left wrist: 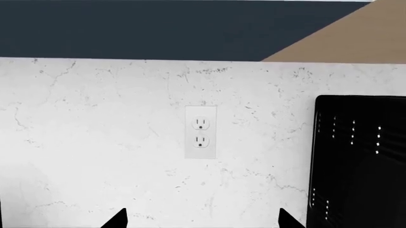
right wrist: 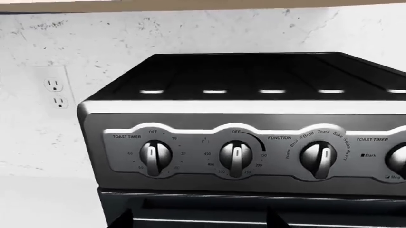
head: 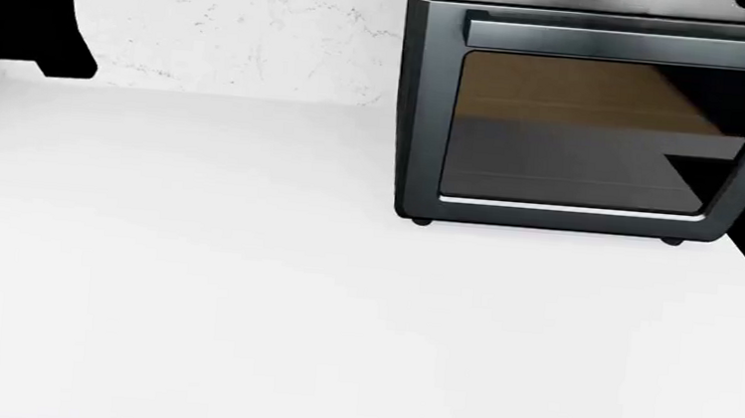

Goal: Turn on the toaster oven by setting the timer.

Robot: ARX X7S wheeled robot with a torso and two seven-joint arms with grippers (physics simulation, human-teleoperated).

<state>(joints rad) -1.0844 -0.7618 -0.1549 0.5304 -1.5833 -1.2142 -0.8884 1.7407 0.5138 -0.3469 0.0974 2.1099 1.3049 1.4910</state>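
The toaster oven [head: 579, 116] stands at the back of a white counter [head: 272, 301] against a marbled wall [left wrist: 114, 142], to the right of the robot's centre line in the head view, its dark glass door [head: 592, 136] closed under a horizontal bar handle [head: 625, 39]. The right wrist camera looks squarely at the oven's control strip from just in front: a row of knobs, with the one labelled TOAST TIMER [right wrist: 154, 156] at the far left end, a temperature knob [right wrist: 235, 156] beside it and a function knob [right wrist: 318, 157] further along. The timer's pointer stands upright under OFF, so the oven is judged to be not yet switched on.

The right gripper [right wrist: 198, 219] shows only as two dark fingertips at the picture's edge, set apart with open space between them and holding nothing, below the panel and touching no knob. The left gripper [left wrist: 201, 219] likewise shows two separated tips with nothing between them, facing a wall outlet [left wrist: 200, 132] with the oven's vented side [left wrist: 358, 161] beside it; it seems to have no part in this step.

The step in hand appears to be the approach to the timer. The next move would call for bringing the right fingers up and across to straddle the leftmost knob, closing on it squarely, and twisting it away from OFF without brushing its neighbour.
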